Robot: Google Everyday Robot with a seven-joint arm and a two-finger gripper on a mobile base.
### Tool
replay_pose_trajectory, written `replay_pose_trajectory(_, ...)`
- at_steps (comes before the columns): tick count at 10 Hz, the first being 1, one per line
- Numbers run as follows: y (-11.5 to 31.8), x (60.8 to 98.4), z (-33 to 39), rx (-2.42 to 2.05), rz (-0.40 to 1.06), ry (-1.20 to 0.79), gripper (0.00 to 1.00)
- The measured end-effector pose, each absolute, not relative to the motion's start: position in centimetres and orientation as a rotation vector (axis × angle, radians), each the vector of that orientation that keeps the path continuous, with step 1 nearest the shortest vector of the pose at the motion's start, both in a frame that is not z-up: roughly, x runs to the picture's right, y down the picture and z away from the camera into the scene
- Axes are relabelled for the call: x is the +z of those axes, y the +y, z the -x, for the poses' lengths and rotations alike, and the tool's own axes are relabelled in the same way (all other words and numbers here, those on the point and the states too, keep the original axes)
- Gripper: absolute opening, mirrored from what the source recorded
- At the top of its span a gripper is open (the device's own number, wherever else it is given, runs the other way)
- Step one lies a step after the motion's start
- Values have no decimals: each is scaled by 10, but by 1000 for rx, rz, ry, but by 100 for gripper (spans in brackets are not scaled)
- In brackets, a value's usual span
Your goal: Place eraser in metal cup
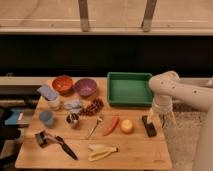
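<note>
Eraser (148, 126) lay flat on the table (140, 155) near its right edge, just in front of the green tray (129, 89), with its long side running near to far. The gripper (161, 119) hung just beside and above the eraser's far right end, pointing down from the white arm (172, 89) that reached in from the right. Its fingers stood wide apart and held nothing; whether one touched the eraser could not be told.

The metal cup (73, 120) stood upright well to the left, past the table's middle. Between eraser and cup lay, from right to left, a round yellow fruit (127, 126) just beside the eraser, a red pepper (111, 126) and a fork (94, 127). Grapes (93, 106) sat just behind and right of the cup, and a bluish cloth (75, 105) just behind it. A blue cup (47, 118) stood to its left, a white cup (54, 103) farther back. An orange bowl (62, 84) and a purple bowl (85, 87) stood at the far side. Nearer, a brush (57, 142) lay at the left and a banana (101, 151) near the front edge.
</note>
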State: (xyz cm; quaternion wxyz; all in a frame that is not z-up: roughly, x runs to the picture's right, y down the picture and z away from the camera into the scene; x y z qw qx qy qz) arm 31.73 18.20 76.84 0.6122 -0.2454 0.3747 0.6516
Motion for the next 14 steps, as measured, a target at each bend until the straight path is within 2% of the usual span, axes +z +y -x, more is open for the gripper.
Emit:
replay_pose_trajectory(5, 183, 771, -313, 1480, 569, 873, 78)
replay_pose_trajectory(8, 189, 784, -285, 1433, 562, 898, 78)
replay_pose_trajectory(14, 201, 809, -281, 1396, 606, 950, 78)
